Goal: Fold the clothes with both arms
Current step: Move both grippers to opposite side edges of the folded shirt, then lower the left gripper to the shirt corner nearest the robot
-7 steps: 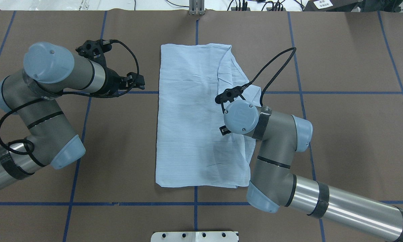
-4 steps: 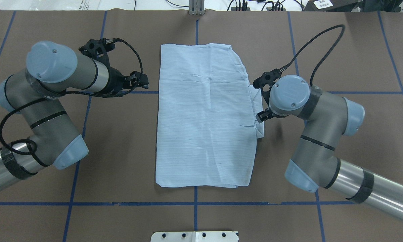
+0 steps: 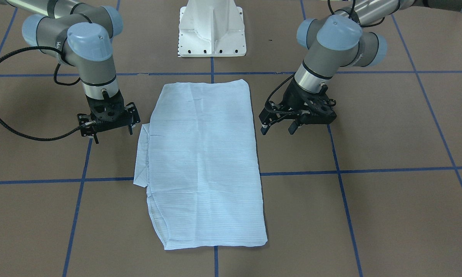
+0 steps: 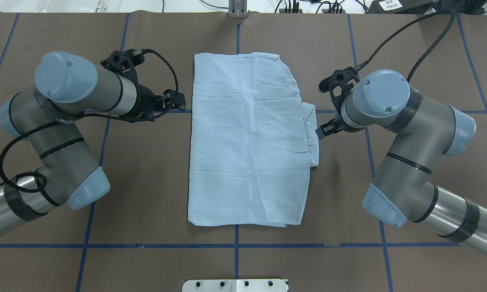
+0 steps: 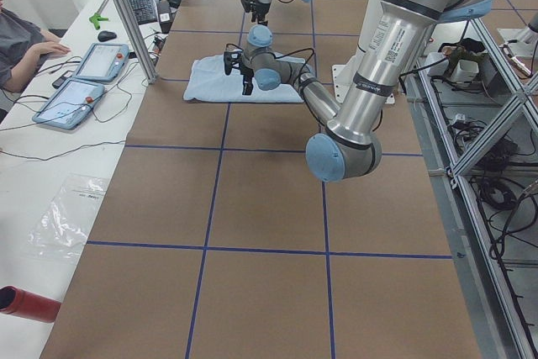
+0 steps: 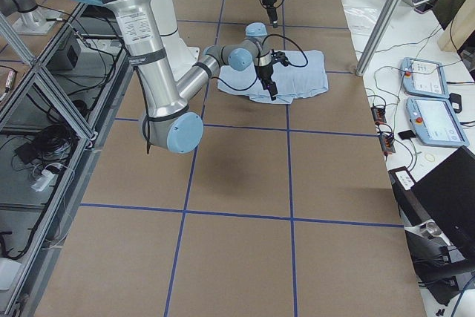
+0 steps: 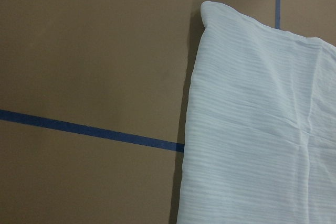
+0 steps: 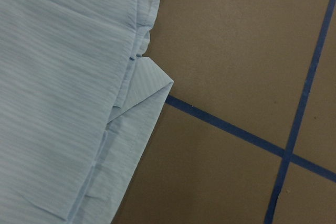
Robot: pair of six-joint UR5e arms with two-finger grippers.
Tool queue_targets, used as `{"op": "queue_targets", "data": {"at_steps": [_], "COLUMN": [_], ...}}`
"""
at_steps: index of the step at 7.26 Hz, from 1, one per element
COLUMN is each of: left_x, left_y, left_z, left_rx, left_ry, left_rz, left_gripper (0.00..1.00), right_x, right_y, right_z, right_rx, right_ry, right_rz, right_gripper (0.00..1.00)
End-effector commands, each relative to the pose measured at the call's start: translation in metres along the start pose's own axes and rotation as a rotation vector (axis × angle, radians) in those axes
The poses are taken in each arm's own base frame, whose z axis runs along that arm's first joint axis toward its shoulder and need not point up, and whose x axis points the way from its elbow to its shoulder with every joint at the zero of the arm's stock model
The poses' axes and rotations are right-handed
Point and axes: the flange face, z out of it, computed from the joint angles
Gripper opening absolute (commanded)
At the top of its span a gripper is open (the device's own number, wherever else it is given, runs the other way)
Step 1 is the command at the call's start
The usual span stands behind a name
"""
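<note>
The light-blue shirt (image 4: 247, 142) lies folded into a tall rectangle at the table's middle, and also shows in the front view (image 3: 204, 165). A small flap (image 4: 313, 138) sticks out from under its edge on my right arm's side, seen close in the right wrist view (image 8: 142, 93). My left gripper (image 3: 279, 129) is open and empty, just off the shirt's left edge (image 4: 177, 102). My right gripper (image 3: 113, 132) is open and empty, beside the flap (image 4: 326, 129). The left wrist view shows the shirt's corner (image 7: 262, 129).
The white pedestal base (image 3: 212, 30) stands at the robot's side of the table. Blue tape lines (image 4: 236, 245) cross the brown surface. An operator's tablets (image 5: 84, 60) lie on a side desk beyond an aluminium post (image 5: 126, 14).
My right arm has pulled back from over the shirt to its right side, leaving the cloth lying flat. My left gripper has edged slightly toward the shirt.
</note>
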Motion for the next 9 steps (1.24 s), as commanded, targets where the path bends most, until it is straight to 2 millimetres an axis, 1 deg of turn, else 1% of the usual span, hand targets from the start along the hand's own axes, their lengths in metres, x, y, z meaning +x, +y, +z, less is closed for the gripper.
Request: {"op": "queue_targets", "data": {"at_steps": [1,2,3,4,5,6,7,8,9], "left_x": [0.022,0.021,0.029,0.027,0.023,0.019,0.010,0.005,0.006], "left_y": [0.056,0.094,0.135,0.189,0.226,0.248,0.249,0.248,0.247], "left_z": [-0.008,-0.008,0.004,0.027,0.041,0.056,0.071,0.078,0.077], "left_rx": [-0.093,-0.146,-0.145,-0.173,-0.184,-0.196,-0.192,-0.189,-0.188], "left_ry": [0.036,-0.008,-0.027,-0.062,-0.087,-0.115,-0.148,-0.163,-0.162], "left_rz": [-0.031,-0.092,-0.108,-0.138,-0.162,-0.152,-0.152,-0.152,-0.154], "left_gripper": [1.00,1.00,1.00,1.00,1.00,1.00,0.99,0.96,0.89], "right_x": [-0.015,-0.012,-0.013,-0.027,-0.038,-0.044,-0.044,-0.046,-0.047], "right_y": [0.012,0.015,0.021,0.031,0.038,0.041,0.041,0.041,0.040], "right_z": [-0.039,-0.040,-0.044,-0.050,-0.053,-0.051,-0.052,-0.059,-0.061], "right_rx": [-0.041,-0.044,-0.053,-0.061,-0.069,-0.073,-0.073,-0.066,-0.064], "right_ry": [-0.141,-0.140,-0.153,-0.177,-0.191,-0.190,-0.193,-0.205,-0.209], "right_rz": [0.174,0.235,0.290,0.309,0.330,0.333,0.332,0.329,0.328], "right_gripper": [1.00,1.00,1.00,1.00,1.00,1.00,1.00,1.00,1.00]}}
